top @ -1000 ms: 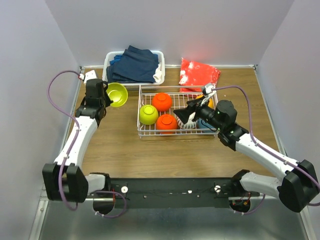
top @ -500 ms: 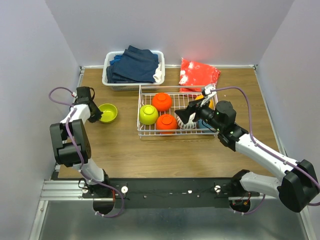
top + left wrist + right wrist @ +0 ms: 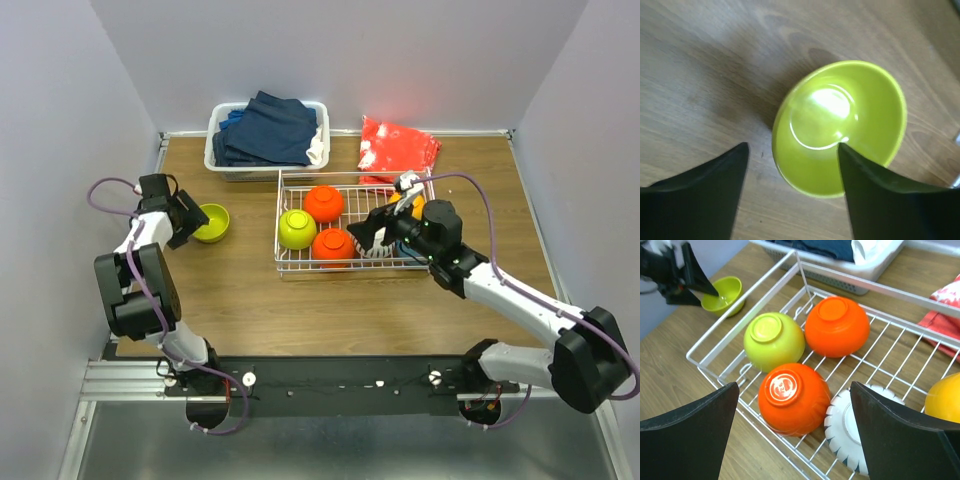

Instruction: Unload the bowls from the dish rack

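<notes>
Table point(image 3: 240, 300): brown wood; dish rack point(image 3: 350, 272) sits on it.
L gripper point(image 3: 791, 147): well left of rack, low over table. Jaws apart, not pinching; one finger over inside of loose lime bowl point(image 3: 830, 110), other out over the wood.
Loose lime bowl: out of rack, left of it, right way up on table.
Tub point(image 3: 265, 135): white, w/ dark blue clothes, just behind rack's back-left corner.
Rack lime bowl point(image 3: 774, 340): in rack, left end, upside down.
Back red bowl point(image 3: 836, 326): in rack, rear, upside down, next to rack lime bowl.
Front red bowl point(image 3: 792, 399): in rack, front, upside down.
Striped bowl point(image 3: 850, 427): in rack, front, just right of front red bowl, base showing.
Yellow bowl point(image 3: 945, 397): in rack, right end.
R gripper point(image 3: 375, 232): over rack's right half, above striped bowl. Jaws wide apart, holding nothing.
Red packet point(image 3: 398, 145): behind rack's back-right corner.
</notes>
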